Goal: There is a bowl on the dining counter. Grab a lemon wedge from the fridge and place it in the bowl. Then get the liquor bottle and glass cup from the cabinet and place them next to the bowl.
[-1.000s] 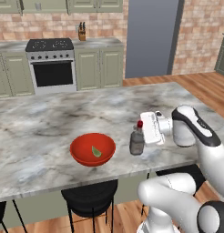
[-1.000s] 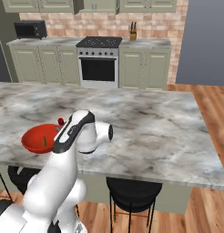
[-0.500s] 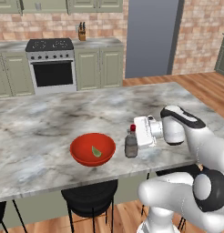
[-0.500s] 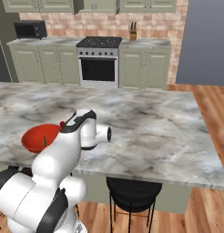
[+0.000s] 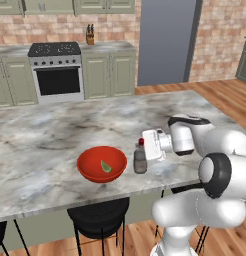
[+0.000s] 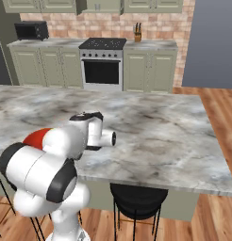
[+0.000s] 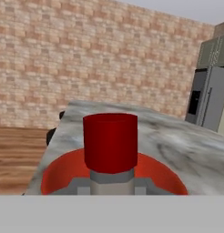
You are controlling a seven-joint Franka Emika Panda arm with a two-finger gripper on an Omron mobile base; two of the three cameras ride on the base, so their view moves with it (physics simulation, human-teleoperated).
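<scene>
Where the marble runs across the middle of the left base view, the entries are as follows.

Table: dining counter [image 5: 45, 135], grey-white veined top, black stools tucked under its near edge.

Bowl: red bowl [image 5: 92, 167], lower centre-left of the left base view, sitting on the table near its front edge.

Lemon wedge: lemon wedge [image 5: 105, 166], lying inside the bowl toward its right side; this part of the task looks done.

Liquor bottle: liquor bottle [image 5: 140, 159], upright, just right of the bowl, with a narrow gap between them; whether its base touches the marble cannot be told. In the hand view the red cap [image 7: 110, 141] sits at centre with the bowl's rim behind it.

Gripper: gripper [image 5: 146, 147], reaching sideways from the right at the bottle's neck; jaws set narrow, apparently clamped on the neck below the cap.

Glass cup: not among the items listed here; judged yet to be fetched from the cabinet.

Fridge: fridge [image 7: 211, 98], right edge of the hand view.

Stage (judgement): bottle being set down beside the bowl.

Risks (judgement):
- Tall, narrow bottle held high; letting go before the base is flat would tip it.
- A sideways nudge would knock the bowl.
- Front edge is close; a topple could roll the bottle off.
</scene>
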